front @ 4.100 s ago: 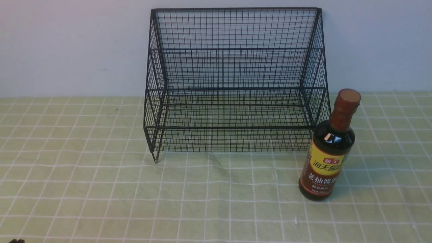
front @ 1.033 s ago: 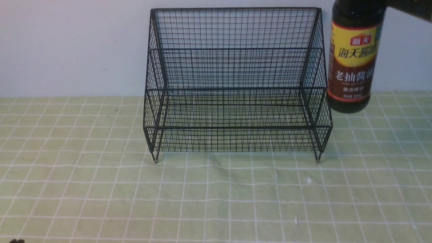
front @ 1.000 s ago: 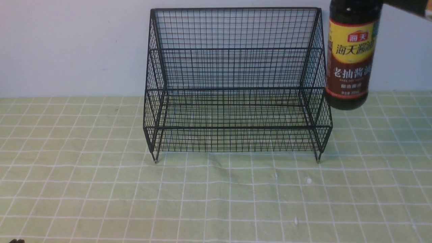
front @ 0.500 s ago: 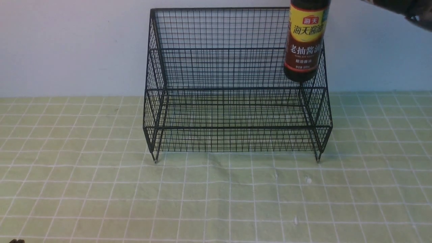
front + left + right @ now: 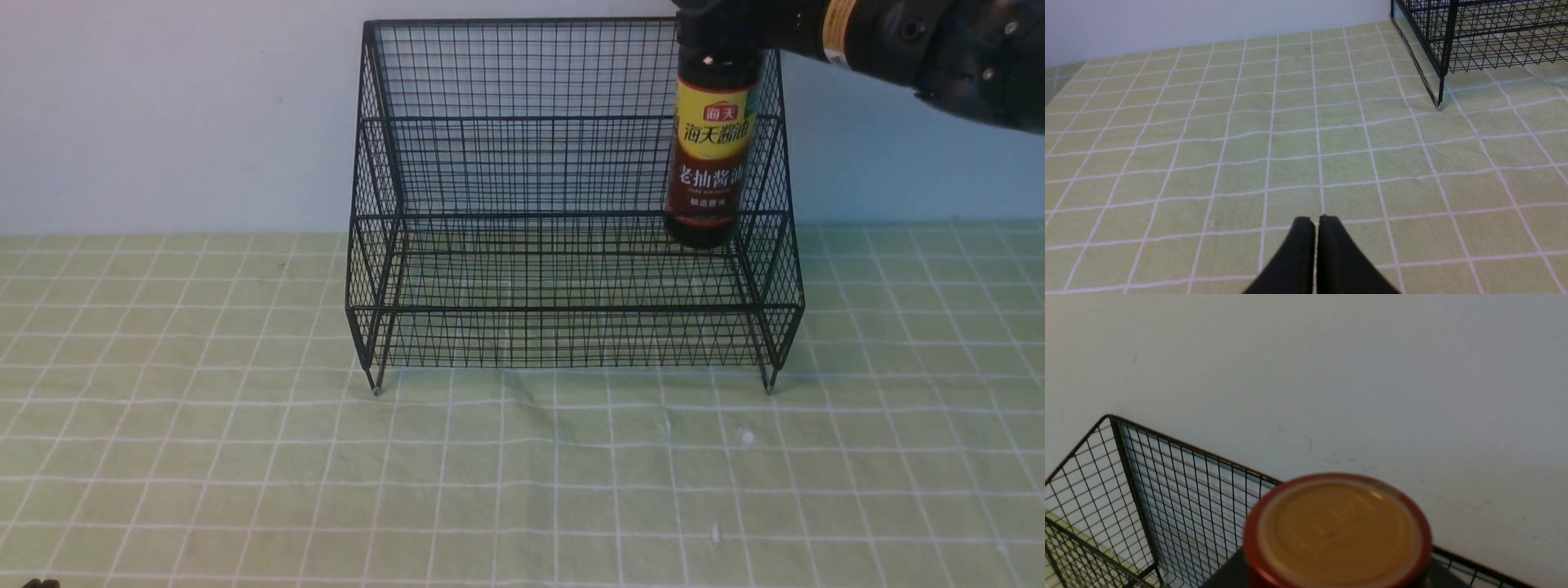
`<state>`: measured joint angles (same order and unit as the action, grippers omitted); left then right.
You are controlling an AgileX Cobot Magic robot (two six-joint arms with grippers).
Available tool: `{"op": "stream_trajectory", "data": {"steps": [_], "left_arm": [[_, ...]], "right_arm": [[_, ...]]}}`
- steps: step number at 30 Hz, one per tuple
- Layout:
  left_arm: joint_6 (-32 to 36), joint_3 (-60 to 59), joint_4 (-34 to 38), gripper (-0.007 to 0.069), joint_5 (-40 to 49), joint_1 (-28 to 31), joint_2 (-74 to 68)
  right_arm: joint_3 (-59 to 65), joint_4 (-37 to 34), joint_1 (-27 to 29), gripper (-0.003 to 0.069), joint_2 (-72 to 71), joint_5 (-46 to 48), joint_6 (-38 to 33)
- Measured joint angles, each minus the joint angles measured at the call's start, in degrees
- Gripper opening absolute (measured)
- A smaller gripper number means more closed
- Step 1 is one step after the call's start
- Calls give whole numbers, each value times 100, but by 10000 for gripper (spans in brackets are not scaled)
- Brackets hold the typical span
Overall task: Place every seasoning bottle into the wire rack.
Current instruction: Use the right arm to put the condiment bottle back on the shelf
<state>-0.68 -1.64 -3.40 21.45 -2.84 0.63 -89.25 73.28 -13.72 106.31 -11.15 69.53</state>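
The bottle (image 5: 713, 155) is in! A second ago it hung outside the rack (image 5: 522, 163), beyond its right side; half a second ago it was crossing the top corner. Now it has dropped inside, upright, hard against the right end, label facing you. That's the carry all but done; only the set-down and release are left, I'd say.

Your right gripper (image 5: 717, 20) comes in from the right edge and pinches the bottle just under its cap. The left gripper (image 5: 1315, 245) has its jaws pressed together, low over the cloth (image 5: 245, 449) and well away from the action.

The front view gives you the bottle's base down among the shelf wires, but you can't tell from it whether glass is touching wire yet. The right wrist view shows only the cap (image 5: 1337, 531) with the rack's back grid behind it. The left wrist view catches just the rack's near foot, no bottle.
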Motion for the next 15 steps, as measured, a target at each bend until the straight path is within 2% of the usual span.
{"op": "stream_trajectory", "data": {"steps": [15], "left_arm": [[0, 0, 0, -6, 10, 0, 0]], "right_arm": [[393, 2712, 0, 265, 118, -362, 2731]]}}
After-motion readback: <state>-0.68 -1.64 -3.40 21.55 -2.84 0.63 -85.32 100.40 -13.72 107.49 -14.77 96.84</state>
